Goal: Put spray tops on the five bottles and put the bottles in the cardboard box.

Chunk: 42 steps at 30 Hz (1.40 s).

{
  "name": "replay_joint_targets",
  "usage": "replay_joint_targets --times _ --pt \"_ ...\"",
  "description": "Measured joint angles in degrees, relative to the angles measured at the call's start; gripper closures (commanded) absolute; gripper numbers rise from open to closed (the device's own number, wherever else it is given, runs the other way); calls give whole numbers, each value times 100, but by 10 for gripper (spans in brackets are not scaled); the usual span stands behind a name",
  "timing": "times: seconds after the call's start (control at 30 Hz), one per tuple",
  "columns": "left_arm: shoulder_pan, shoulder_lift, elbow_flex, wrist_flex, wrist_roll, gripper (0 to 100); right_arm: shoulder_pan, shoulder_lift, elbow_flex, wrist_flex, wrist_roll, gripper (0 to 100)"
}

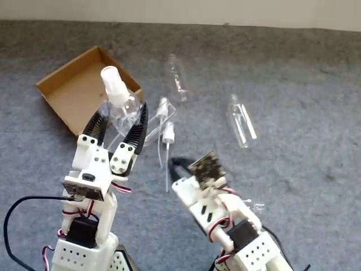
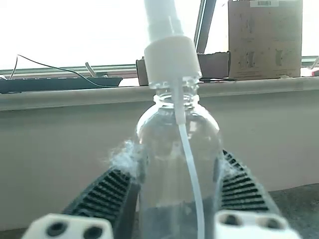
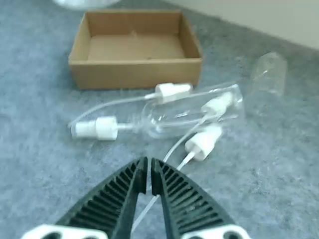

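Note:
My left gripper (image 1: 118, 123) is shut on an upright clear bottle (image 2: 177, 149), held above the near corner of the cardboard box (image 1: 67, 90). A white spray top (image 2: 169, 52) sits in its neck, with a small gap under the cap and its tube hanging inside. A bottle (image 3: 194, 112) lies on the carpet with three loose spray tops (image 3: 97, 128) (image 3: 172, 90) (image 3: 202, 142) around it. My right gripper (image 3: 148, 167) is shut, low over the carpet just short of them; a thin tube runs under its fingers. Two more bare bottles (image 1: 176, 76) (image 1: 241, 120) lie farther right.
The box (image 3: 134, 74) is open and holds nothing. Grey carpet covers the whole table. A small clear piece (image 1: 256, 206) lies beside the right arm's base. Open carpet stretches to the right of the bottles.

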<state>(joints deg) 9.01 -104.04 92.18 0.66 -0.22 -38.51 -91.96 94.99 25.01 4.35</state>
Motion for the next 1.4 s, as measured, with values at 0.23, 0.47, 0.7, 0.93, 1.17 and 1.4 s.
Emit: replay_joint_targets --times 0.23,0.47,0.7,0.93,1.17,1.4 --pt "0 334 -334 -9 0 966 -923 9 70 -9 0 993" --pt "-18 1864 -791 -9 747 965 -941 9 70 -9 0 993" --pt "281 2558 -791 -9 1670 965 -941 9 70 -9 0 993" --pt "1055 2576 -141 -642 1714 965 -738 9 70 -9 0 993" --pt "1187 2576 70 -738 1714 965 -281 9 70 -9 0 993" --pt "1574 2576 70 -738 1714 966 -220 9 70 -9 0 993"
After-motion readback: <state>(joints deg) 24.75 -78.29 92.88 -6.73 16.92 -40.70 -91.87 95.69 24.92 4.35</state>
